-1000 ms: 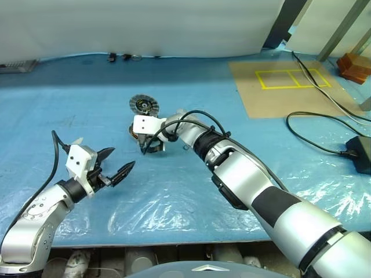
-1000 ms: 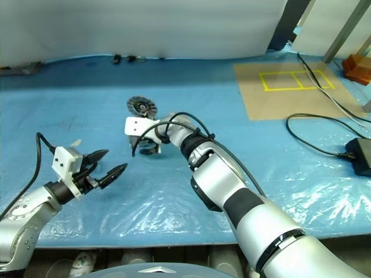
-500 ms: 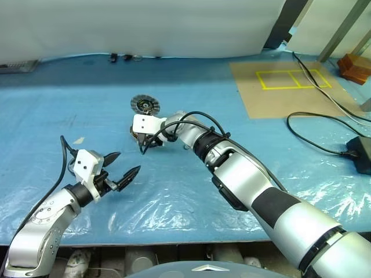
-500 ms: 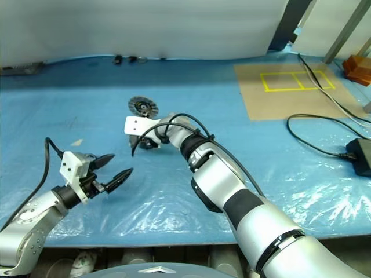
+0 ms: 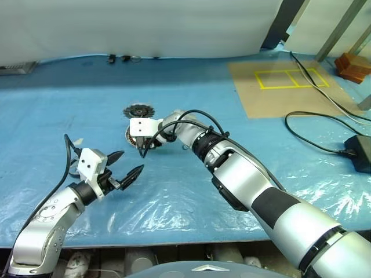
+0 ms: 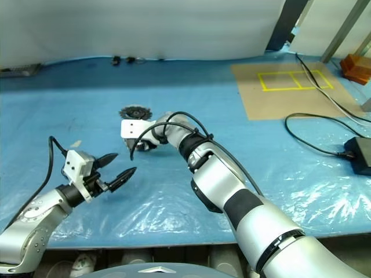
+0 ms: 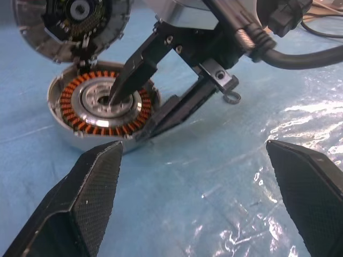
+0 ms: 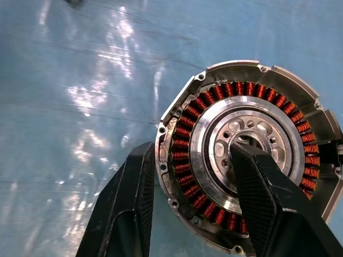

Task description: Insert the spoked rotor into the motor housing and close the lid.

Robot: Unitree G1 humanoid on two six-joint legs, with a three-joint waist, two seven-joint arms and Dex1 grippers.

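The motor housing point(image 8: 185, 134) is a gray notched puck with copper windings around a silver hub, lying on the blue table. My right gripper point(image 8: 193, 152) is shut on it: one black finger point(image 8: 257, 182) stands in the hub bore, the other point(image 8: 134, 193) presses outside the rim. The left wrist view shows this same grip on the housing point(image 7: 75, 107). Just behind it lies the lid point(image 5: 138, 110), a round silver disc with a dark centre. The spoked rotor is hidden or out of view. My left gripper point(image 5: 132, 162) hovers open and empty nearer the front, pointing at the housing.
Blue plastic sheeting point(image 5: 191, 191) covers the table. A brown board with yellow tape rectangles point(image 5: 278, 87) lies at the back right. A black cable point(image 5: 324, 127) runs to a black adapter point(image 5: 359, 153) at the right edge. Small parts point(image 5: 119, 57) sit along the back edge.
My right gripper's fingers have closed from wide open onto the motor housing's wall. The whole picture has shifted slightly. My left gripper stays open.
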